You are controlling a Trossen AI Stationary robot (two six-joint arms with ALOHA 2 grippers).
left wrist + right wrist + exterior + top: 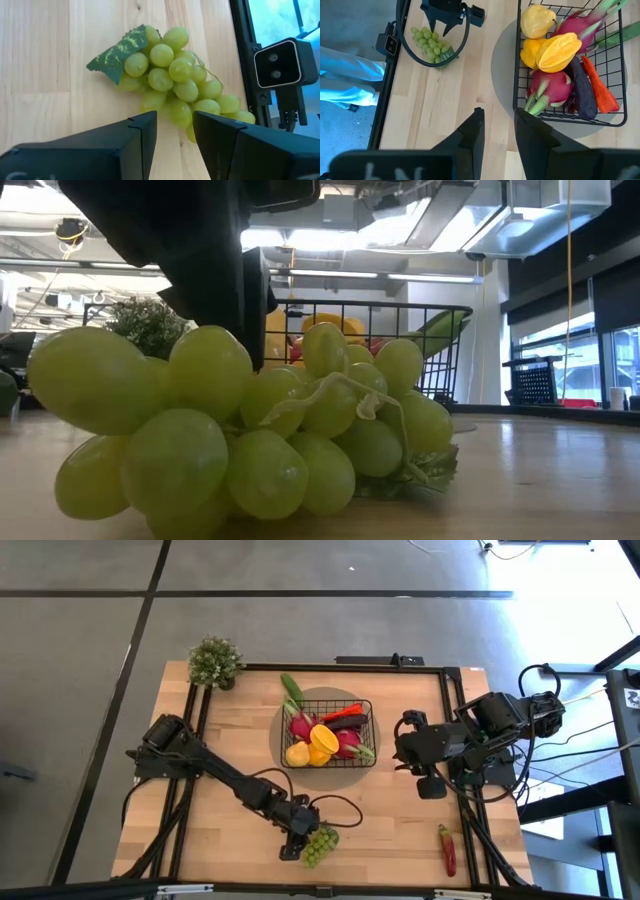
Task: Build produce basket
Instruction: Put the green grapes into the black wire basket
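Right at the front edge of the table, the green grapes (320,844) are lying on the bare wood, and the left gripper (291,840) is hovering just beside them, at about nine o'clock of the bunch seen from above. Its two fingers (142,135) are standing apart with a gap between them, pinching nothing; the bunch is sitting just ahead of the tips, one low grape showing in the gap, and whether the tips are touching it is hard to tell. The leaf (117,52) is sticking out on the bunch's far side from the gripper. Over at three o'clock along the same front edge, well apart from both arms, a red chili (448,850) is lying alone.

Moving back to mid-table, the basket (367,730) is sitting on a grey round mat (352,772), holding two pink dragon fruits (551,87), a yellow starfruit (559,51), a lemon (538,21), a dark eggplant (582,85) and a carrot (597,85). The right gripper (432,783) is waiting at three o'clock of the basket, fingers (472,132) narrowly parted and holding nothing.

At the far left corner, a potted plant (214,662) is standing. No readable writing is showing anywhere.
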